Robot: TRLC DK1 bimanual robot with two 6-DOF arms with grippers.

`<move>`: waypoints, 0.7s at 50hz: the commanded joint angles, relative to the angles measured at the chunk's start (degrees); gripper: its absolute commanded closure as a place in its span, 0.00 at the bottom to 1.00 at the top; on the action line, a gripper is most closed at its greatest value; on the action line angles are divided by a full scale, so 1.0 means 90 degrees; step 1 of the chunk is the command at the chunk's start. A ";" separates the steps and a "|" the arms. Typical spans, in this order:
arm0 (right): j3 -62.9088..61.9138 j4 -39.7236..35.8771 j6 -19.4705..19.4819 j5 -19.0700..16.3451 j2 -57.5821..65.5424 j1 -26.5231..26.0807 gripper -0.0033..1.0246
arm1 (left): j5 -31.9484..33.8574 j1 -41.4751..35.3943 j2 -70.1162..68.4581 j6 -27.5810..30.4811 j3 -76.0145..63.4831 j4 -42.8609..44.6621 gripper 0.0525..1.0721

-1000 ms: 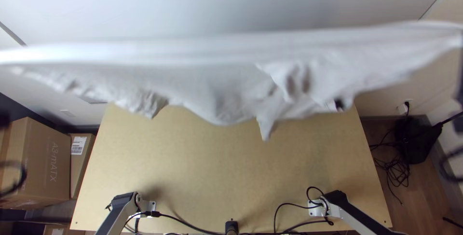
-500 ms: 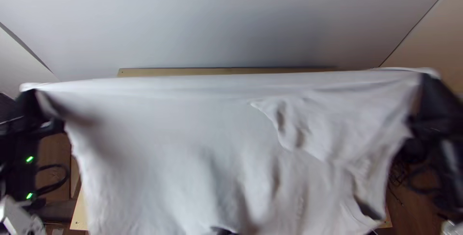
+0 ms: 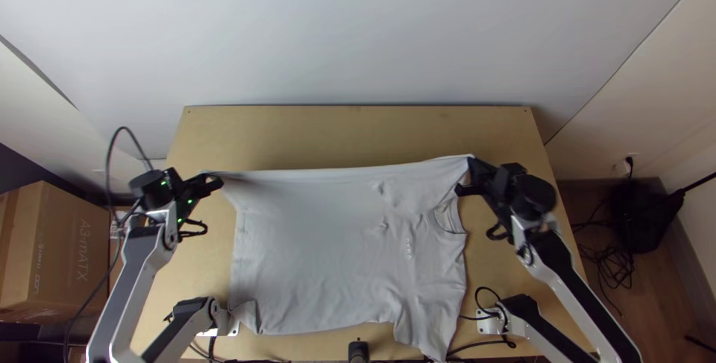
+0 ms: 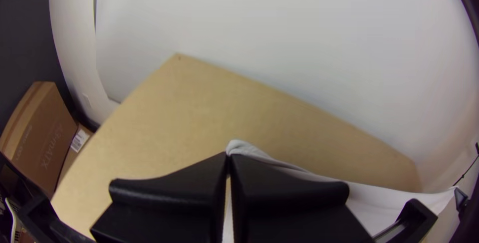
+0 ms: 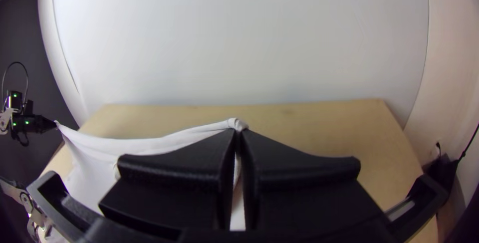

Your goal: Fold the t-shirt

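Here we are at the light wooden table (image 3: 350,136), far edge at twelve o'clock, and the white t-shirt (image 3: 321,251) lies spread out from mid-table down toward six, its upper edge pulled in a long line between the two grippers. Between nine and ten, the left gripper (image 3: 209,177) has its fingers pinched on one corner of the cloth; the left wrist view shows them closed up tight, a little roll of fabric peeking out past the tips. Over at two, the right gripper (image 3: 470,166) is clamped on the other end of that edge, its fingers pressed together too. The neckline (image 3: 447,219) opens near three, a sleeve (image 3: 430,333) droops at five, and at eight (a bit untidy, that one) a corner flips over beside the left arm's base (image 3: 224,323). Cardboard boxes (image 3: 63,251) sit off at nine.
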 commanded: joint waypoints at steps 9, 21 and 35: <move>0.0485 0.1406 0.0489 0.0079 0.2567 -0.0420 0.97 | -0.0059 -0.0080 0.2266 -0.0056 0.0407 0.1353 0.97; 0.1715 0.1436 0.0645 0.0001 0.4188 -0.0576 0.97 | 0.0029 -0.0129 0.3848 0.0051 0.1335 0.1675 0.97; 0.3044 0.1436 0.0645 -0.0058 0.5750 -0.0888 0.97 | 0.0029 -0.0188 0.5576 0.0237 0.3044 0.1509 0.97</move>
